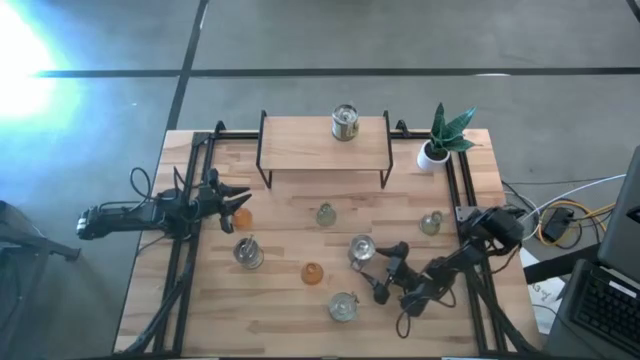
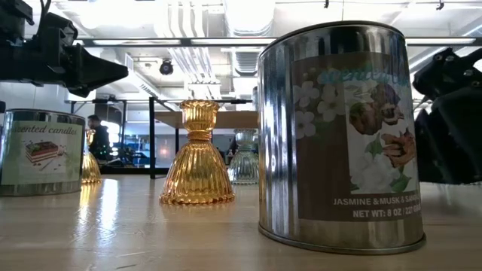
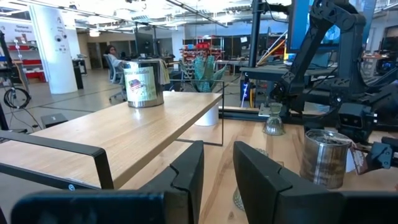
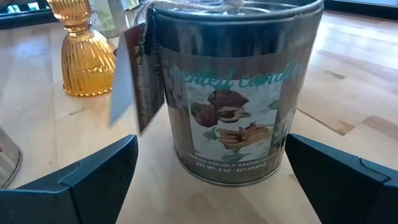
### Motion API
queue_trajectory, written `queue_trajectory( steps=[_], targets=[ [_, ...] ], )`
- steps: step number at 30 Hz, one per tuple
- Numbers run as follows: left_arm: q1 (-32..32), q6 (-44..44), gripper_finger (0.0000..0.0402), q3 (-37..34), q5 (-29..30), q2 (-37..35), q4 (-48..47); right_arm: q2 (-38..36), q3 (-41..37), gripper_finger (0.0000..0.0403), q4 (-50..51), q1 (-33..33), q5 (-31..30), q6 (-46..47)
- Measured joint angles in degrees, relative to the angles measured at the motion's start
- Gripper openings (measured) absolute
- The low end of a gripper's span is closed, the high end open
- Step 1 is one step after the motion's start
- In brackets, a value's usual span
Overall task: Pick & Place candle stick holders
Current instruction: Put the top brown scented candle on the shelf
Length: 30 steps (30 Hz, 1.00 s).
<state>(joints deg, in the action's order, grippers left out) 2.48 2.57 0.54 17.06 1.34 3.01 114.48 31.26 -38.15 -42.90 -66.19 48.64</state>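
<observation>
Left gripper [image 1: 236,197] way left of the wooden shelf [image 1: 325,145], fingers nearly pressed together, seemingly empty, just above an orange holder [image 1: 240,215]. Further right, right gripper [image 1: 375,272] spread wide around a candle tin [image 4: 233,93], probably lining up a grab. Remaining candle stick holders [image 1: 326,214] scattered below the shelf.

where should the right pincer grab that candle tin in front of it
Grip the candle tin across its round body, about halfway up, coming in level from the side the right pincer already faces. The tin stands upright with straight smooth walls, and the open fingers look wide enough to straddle it. Mind the paper tag hanging on one side; probably best kept out from under a finger.
</observation>
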Motion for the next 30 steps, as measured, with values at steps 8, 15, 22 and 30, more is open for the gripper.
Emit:
queue_trajectory(
  steps=[8, 15, 22, 30],
  targets=[
    [0.0, 0.0, 0.0092, 0.0, 0.0, 0.0, 0.0, 0.9, 1.1, 0.0400, 0.0, 2.8, -2.9, -2.2],
    [0.0, 0.0, 0.0092, 0.0, 0.0, 0.0, 0.0, 0.9, 1.7, 0.0400, -0.1, 5.8, -2.6, -2.7],
    [0.0, 0.0, 0.0092, 0.0, 0.0, 0.0, 0.0, 0.9, 3.2, 0.0400, -0.3, 6.9, -0.2, -3.0],
    [0.0, 0.0, 0.0092, 0.0, 0.0, 0.0, 0.0, 0.9, 4.9, 0.0400, -0.6, 10.9, 1.1, -5.1]
  ],
)
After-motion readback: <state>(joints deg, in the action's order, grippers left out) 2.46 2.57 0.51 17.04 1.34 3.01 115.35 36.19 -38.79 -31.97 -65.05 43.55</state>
